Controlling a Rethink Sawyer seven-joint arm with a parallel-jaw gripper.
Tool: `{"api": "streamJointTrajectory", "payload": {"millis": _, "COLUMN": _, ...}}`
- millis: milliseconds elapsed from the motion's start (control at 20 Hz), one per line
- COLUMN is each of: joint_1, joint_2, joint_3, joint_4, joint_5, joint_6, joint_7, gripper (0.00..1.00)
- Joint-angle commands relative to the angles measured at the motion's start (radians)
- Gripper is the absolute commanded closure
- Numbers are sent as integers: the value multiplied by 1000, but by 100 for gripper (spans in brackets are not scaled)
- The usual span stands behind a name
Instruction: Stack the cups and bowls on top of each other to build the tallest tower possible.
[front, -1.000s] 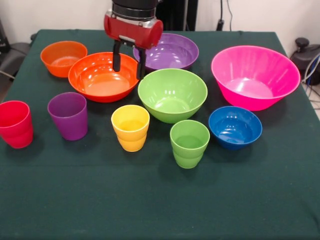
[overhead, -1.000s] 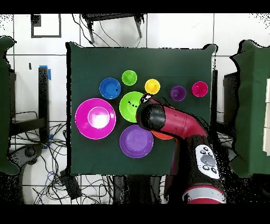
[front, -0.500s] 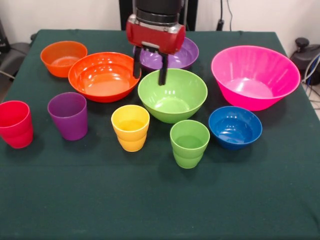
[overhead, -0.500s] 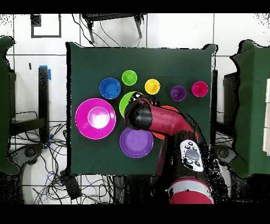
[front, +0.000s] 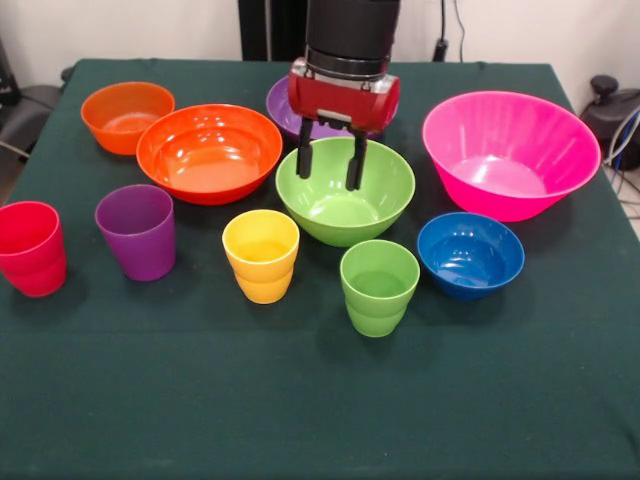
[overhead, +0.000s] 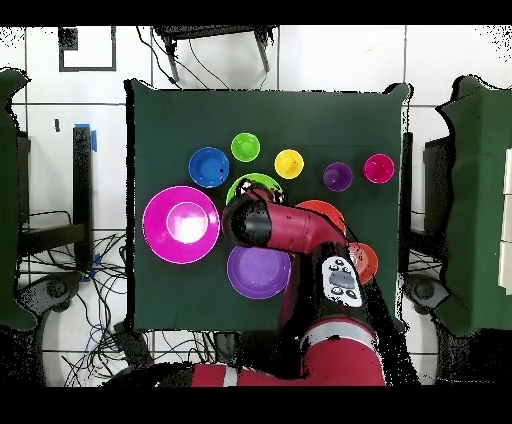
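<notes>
The gripper (front: 329, 168) hangs with jaws apart, empty, directly above the green bowl (front: 345, 190). The bowl's far rim lies just below the jaws.

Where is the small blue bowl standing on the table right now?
In the front view, the small blue bowl stands right of centre, just in front of the pink bowl and beside the green cup.

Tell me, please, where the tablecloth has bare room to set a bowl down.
The widest bare stretch of tablecloth is the front strip, below the red cup, yellow cup and green cup. A smaller patch lies right of the blue bowl. Around the lime green bowl, under the open gripper, bowls crowd nearly rim to rim.
</notes>
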Motion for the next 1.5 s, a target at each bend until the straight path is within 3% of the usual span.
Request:
{"api": "streamJointTrajectory", "payload": {"millis": 50, "joint_1": 36, "joint_2": 25, "joint_3": 38, "joint_4": -26, "joint_5": 12, "joint_6": -24, "joint_7": 140, "gripper": 0}}
{"api": "streamJointTrajectory", "payload": {"millis": 300, "joint_1": 79, "joint_2": 9, "joint_3": 25, "joint_4": -3, "joint_5": 63, "joint_6": 2, "joint_7": 192, "gripper": 0}}
{"api": "streamJointTrajectory", "payload": {"millis": 850, "joint_1": 162, "joint_2": 49, "joint_3": -21, "joint_4": 3, "joint_5": 149, "joint_6": -64, "joint_7": 234, "gripper": 0}}
{"api": "streamJointTrajectory", "payload": {"millis": 1500, "joint_1": 154, "joint_2": 168, "joint_3": 15, "joint_4": 4, "joint_5": 153, "joint_6": -205, "joint_7": 253, "gripper": 0}}
